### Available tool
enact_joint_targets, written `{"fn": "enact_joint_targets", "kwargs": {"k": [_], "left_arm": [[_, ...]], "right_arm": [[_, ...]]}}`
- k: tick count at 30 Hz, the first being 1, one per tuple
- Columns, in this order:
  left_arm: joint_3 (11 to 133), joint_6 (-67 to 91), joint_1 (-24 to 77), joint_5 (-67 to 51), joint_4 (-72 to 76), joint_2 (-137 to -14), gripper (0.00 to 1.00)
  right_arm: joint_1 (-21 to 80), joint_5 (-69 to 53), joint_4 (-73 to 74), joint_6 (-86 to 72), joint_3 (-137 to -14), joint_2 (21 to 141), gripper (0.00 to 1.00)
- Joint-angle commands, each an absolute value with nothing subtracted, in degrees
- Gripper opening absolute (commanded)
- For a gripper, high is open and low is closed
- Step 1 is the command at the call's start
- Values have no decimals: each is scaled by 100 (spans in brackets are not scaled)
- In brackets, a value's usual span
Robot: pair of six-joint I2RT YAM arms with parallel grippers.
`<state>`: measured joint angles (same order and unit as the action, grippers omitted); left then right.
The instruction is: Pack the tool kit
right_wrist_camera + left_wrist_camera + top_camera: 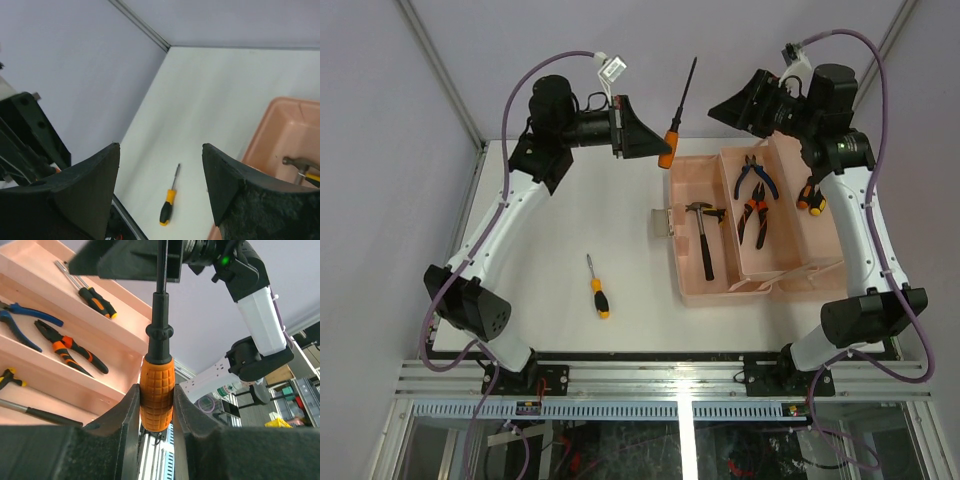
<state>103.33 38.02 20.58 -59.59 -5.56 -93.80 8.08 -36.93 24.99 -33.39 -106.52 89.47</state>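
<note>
My left jaws clamp the orange ribbed-handled screwdriver (pixel 156 385), shaft pointing away from me, just left of the open salmon-pink plastic toolbox (pixel 695 185). My right jaws gape empty above its far edge.

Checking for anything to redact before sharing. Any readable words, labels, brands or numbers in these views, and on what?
No text is readable in any view.
White tag on the left arm's cable: it carries print, but it is too small to read.
Orange screwdriver: only a moulded grid on the handle, no lettering.
Toolbox: no markings visible.
</note>
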Motion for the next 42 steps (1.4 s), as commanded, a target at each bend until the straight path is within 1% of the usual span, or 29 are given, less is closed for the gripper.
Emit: {"fn": "enact_joint_targets", "kwargs": {"k": [1,7,18,28,31,33,37,40,42], "left_arm": [[10370,3637,2344,-6015,-185,-9330,0],[10490,3557,2417,-5838,-191,-9526,0],[10534,3452,2419,-5363,110,-9703,0],[10660,3724,2443,-5404,307,-9762,0],[10603,3740,2478,-5431,312,-9721,0],[10539,3738,2503,-5461,324,-9666,0],[10415,3727,2532,-5501,325,-9563,0],[10329,3725,2544,-5519,332,-9487,0],[10251,3746,2538,-5515,353,-9446,0]], "right_arm": [[997,-4088,881,-4121,-10450,8583,74],[1186,-4290,-85,-4648,-9775,8255,74],[1357,-4287,-534,-4945,-9239,7911,74],[1862,-4134,-298,-4734,-9372,8224,72],[2004,-4025,-260,-4640,-9496,8359,69],[2062,-3986,-144,-4539,-9698,8449,67],[2064,-3846,107,-4292,-9967,8533,54],[2065,-3696,69,-4234,-10003,8514,41],[2058,-3639,23,-4248,-9978,8492,28]]}}
